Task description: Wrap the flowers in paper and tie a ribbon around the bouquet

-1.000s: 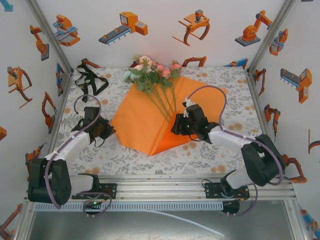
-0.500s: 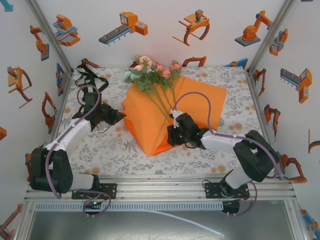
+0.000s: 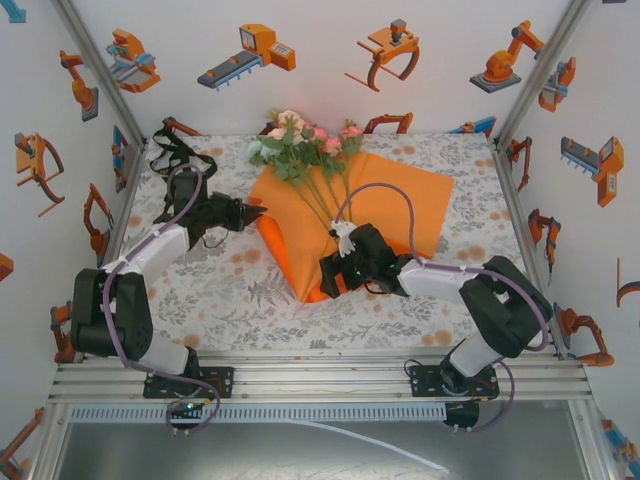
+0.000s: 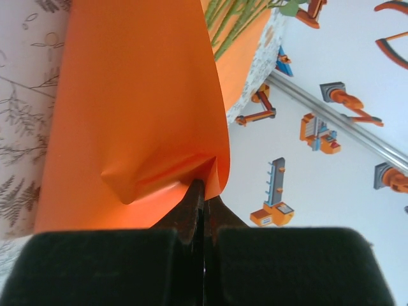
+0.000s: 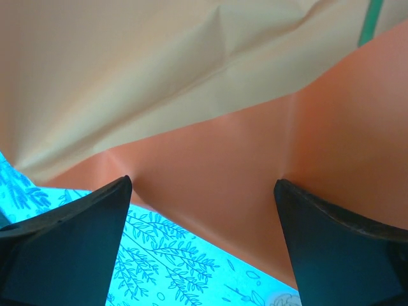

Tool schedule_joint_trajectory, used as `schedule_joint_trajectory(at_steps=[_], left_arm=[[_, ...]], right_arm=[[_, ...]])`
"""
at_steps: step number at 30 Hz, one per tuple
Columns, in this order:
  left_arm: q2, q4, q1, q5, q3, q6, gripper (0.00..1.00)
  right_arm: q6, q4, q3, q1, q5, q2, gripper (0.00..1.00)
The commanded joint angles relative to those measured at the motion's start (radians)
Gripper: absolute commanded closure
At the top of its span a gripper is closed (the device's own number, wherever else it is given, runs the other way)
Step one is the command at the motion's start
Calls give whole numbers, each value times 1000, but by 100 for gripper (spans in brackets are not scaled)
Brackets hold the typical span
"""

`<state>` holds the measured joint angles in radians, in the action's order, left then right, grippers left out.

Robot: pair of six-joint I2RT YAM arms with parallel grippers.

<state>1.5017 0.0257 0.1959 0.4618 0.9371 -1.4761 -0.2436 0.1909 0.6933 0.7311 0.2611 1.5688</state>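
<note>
**Top view with wrist insets.** The table point(image 3: 200, 300) carries the paper point(image 3: 405, 195). The sheet's long axis runs from a near tip, just ahead of the right gripper point(image 3: 326, 280), to the far edge. The blooms of the flowers point(image 3: 300, 150) lie at that far edge, and the stems run down the sheet along the same axis. The ribbon point(image 3: 178, 160) lies loose at the far left corner, well apart from the paper.

**Left gripper** point(image 3: 256, 213): the jaws are together, clamped on the paper's left edge. That edge stands lifted and curls toward the stems.

**Right gripper:** the jaws are wide apart and grip nothing. The sheet's near fold spans the gap just beyond its fingers point(image 5: 76, 223).

**Judgement:** the wrap is partly made. The lifted flap lies left of the stems and has to cross rightward over them. The left arm carries that flap, while the right arm is nearer the tip and could pin it. The ribbon is untouched.
</note>
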Motion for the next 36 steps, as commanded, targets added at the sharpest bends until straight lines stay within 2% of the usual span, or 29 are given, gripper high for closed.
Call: schedule_joint_trajectory(at_steps=[1, 4, 5, 6, 9, 17, 23, 26, 32, 36], left_arm=[[20, -44, 0, -6, 79, -65, 100], [28, -17, 0, -48, 110, -67, 100], [27, -26, 0, -60, 114, -77, 100], [26, -21, 0, -72, 119, -81, 100], [15, 24, 2, -130, 142, -79, 100], [-14, 84, 50, -269, 192, -87, 100], [-16, 118, 100, -385, 225, -136, 100], [-8, 130, 118, -457, 250, -156, 100], [18, 194, 119, -577, 332, -116, 100], [45, 124, 118, -573, 350, -73, 100]], right_arm=[[62, -19, -6, 4, 108, 40, 13], [101, -34, 7, 4, 164, 67, 10], [115, -50, 18, 4, 184, 77, 3], [125, -58, 23, 4, 197, 84, 1], [137, -48, 23, 4, 203, 85, 1], [144, -57, 37, 7, 71, 66, 1], [151, -48, 41, 33, -91, 48, 1], [120, -27, 43, 47, -161, 53, 4], [99, 5, 29, 54, -194, 66, 21], [82, 27, 18, 53, -177, 73, 34]])
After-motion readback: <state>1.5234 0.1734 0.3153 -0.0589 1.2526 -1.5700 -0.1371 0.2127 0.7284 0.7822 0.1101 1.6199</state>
